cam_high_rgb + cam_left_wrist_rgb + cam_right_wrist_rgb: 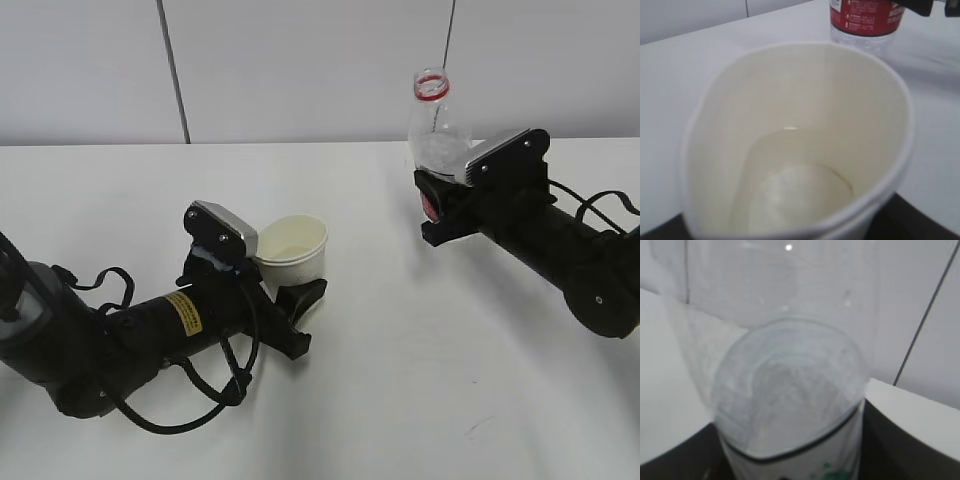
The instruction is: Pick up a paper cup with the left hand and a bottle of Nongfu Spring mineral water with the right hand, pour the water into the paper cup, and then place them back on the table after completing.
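We hold the paper cup (293,248) in the left jaws and the uncapped bottle (436,135) in the right jaws, both near the tabletop (400,380); water already pooled, we lower gently.

On the table (400,380): paper cup (293,250) at left-centre, upright, between the fingers of the left gripper (290,300), arm trailing off to the lower left. Well apart, further back and to the right: bottle (436,125), tilted slightly left, held low in the right hand (440,205), arm running off toward the right edge. Behind everything, wall panels (300,60).
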